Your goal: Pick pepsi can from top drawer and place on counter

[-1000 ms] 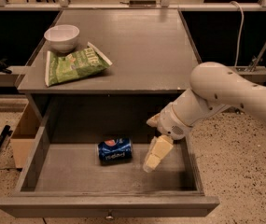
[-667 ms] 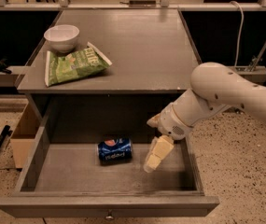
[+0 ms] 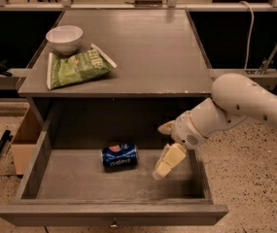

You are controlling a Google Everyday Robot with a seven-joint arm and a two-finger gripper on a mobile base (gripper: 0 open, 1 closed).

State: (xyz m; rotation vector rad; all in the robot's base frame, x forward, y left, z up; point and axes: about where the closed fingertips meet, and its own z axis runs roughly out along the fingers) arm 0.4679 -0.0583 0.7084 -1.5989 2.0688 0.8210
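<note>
Lying left-right, pepsi can (image 3: 120,156); claw (image 3: 163,149) beside.

One camera looks steeply down from high in front of the top drawer (image 3: 128,212), facing its pulled-out front. It is near enough that the front panel lies along the bottom edge of the view. Behind and above the drawer, the counter (image 3: 147,52) reaches almost to the top edge. The gripper (image 3: 160,152) hangs over the drawer's right half, fingers apart. Its arm (image 3: 245,101) enters from the drawer's right.
</note>
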